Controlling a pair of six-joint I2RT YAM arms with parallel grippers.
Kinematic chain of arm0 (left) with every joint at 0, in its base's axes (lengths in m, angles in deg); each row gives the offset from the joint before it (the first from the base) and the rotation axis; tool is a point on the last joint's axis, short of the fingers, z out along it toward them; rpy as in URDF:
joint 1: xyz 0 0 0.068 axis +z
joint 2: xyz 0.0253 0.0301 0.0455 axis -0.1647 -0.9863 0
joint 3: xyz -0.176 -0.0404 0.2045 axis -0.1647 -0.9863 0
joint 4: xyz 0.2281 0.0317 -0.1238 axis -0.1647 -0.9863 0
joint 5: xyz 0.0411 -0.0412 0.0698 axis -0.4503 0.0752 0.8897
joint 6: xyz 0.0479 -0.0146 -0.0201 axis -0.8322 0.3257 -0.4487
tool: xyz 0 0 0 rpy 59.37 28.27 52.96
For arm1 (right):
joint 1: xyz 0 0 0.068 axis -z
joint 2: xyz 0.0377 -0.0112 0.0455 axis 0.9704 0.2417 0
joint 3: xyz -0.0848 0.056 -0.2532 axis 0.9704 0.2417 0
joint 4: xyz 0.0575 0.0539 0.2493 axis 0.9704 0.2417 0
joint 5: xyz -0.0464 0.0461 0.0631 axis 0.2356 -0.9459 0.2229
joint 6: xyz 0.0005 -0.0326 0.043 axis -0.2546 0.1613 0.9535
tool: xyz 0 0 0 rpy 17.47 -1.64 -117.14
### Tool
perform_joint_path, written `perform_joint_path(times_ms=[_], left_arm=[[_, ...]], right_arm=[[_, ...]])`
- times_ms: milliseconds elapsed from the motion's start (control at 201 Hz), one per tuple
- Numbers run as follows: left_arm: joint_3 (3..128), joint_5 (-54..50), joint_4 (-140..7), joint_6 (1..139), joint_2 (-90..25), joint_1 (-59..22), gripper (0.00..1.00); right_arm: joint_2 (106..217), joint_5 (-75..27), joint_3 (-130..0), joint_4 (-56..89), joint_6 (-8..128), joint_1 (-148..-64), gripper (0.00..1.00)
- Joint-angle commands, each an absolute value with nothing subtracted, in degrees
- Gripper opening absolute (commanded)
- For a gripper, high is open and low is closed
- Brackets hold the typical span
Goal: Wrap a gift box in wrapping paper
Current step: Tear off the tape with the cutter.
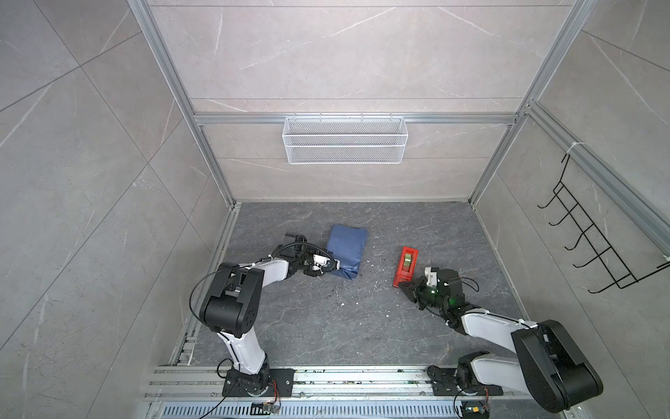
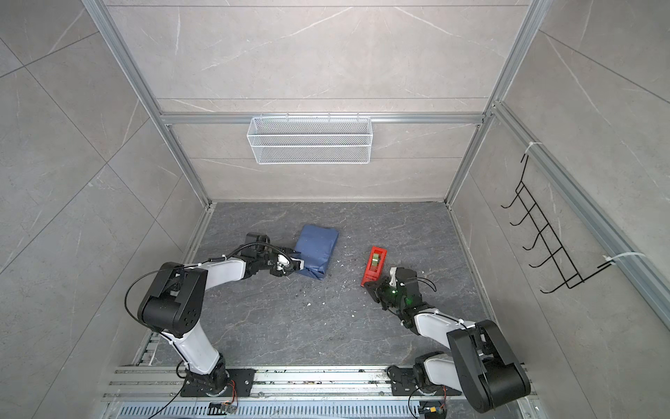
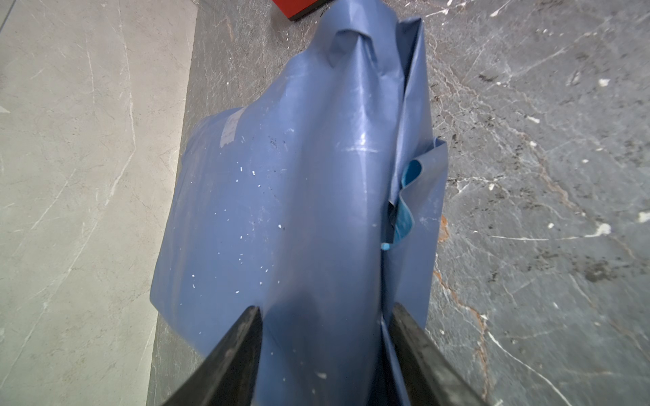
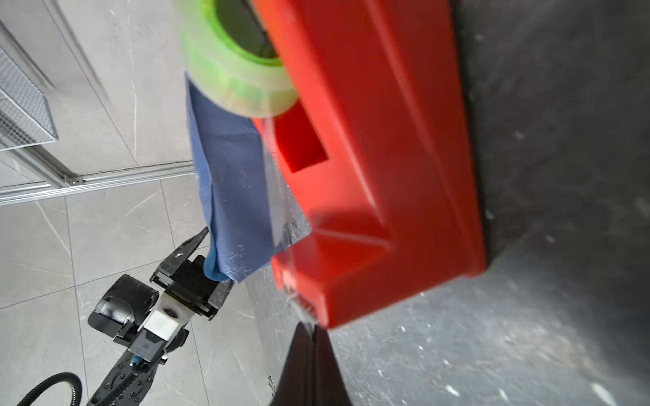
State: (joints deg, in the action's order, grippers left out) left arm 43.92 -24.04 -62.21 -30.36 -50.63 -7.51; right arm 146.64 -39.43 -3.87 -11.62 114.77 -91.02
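**Blue-Papered Parcel, Two Arms, Tape Dispenser**

Wrapping paper [image 1: 346, 250]: folded into a creased, lumpy parcel with the darker blue face outward. Lying on the dark marbled surface [image 1: 326, 326], toward the back and on the left arm's side in both top views. Sliver of the lighter blue face showing at one loose fold in the left wrist view.

Gift box: hidden, with nothing but paper showing on every side in view.

Left gripper [image 3: 327, 309]: clamped on the near end of the parcel, one finger [image 3: 239, 351] on either side of the paper. Same hold seen from the right wrist view, paper bunched between the fingers.

Right gripper [image 4: 313, 330]: jaws pressed together, tips right at the toothed end of the tape dispenser [image 4: 387, 175] (whether a strip of tape is pinched between them cannot be told). Well apart from the parcel.

Tape dispenser: red, standing on the surface on the right arm's side. Roll of clear tape [image 4: 239, 70] with a green core seated in it.

Wire basket [image 1: 344, 139]: white mesh, hung on the back wall rail.

Hook rack [image 1: 594, 235]: black wire, fixed to the right wall.

Pale crumbs: scattered over the surface between the arms.
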Motion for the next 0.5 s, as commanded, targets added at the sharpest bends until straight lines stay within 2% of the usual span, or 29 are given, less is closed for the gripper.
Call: perform_joint_path(times_ms=[0,249,493], left_arm=[[41.32,-20.24,-73.15,-29.69,-54.8,-8.26,0.58],[41.02,-20.23,-73.07,-29.94,-55.02,-8.27,0.58],[41.23,-20.42,-73.0,-29.71,-54.79,-8.58,0.58]], right_arm=[[145.2,-40.49,-2.16,-12.56,115.78,-91.69,0.0],[143.33,-42.25,-11.22,-8.32,112.61,-90.67,0.0],[148.02,-44.85,-19.97,-8.86,110.71,-84.01,0.0]])
